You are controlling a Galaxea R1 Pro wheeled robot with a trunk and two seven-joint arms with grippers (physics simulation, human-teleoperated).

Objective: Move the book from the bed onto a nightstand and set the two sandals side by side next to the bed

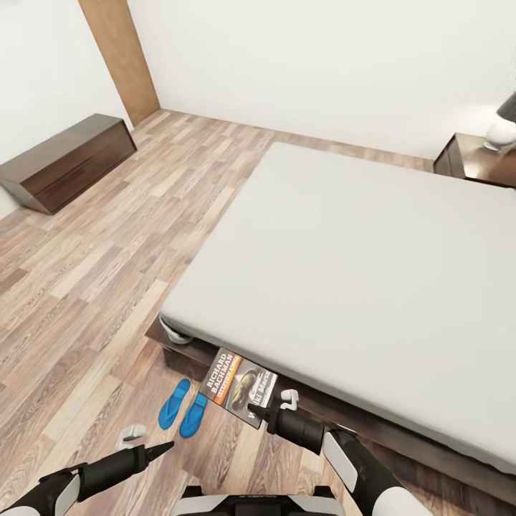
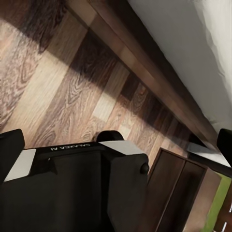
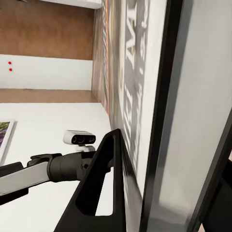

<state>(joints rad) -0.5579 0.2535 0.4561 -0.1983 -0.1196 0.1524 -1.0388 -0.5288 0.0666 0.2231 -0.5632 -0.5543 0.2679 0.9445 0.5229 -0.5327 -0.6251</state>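
the floor (image 1: 93, 287) was brown wood plank with a soft sheen. the mattress (image 1: 358, 272) looked matt grey cloth. the book (image 1: 236, 383) had a glossy paper cover. the sandals (image 1: 183, 408) were smooth blue.

A long low dark cabinet (image 1: 68, 161) stood against the left wall, beside a brown wooden door (image 1: 120, 57).
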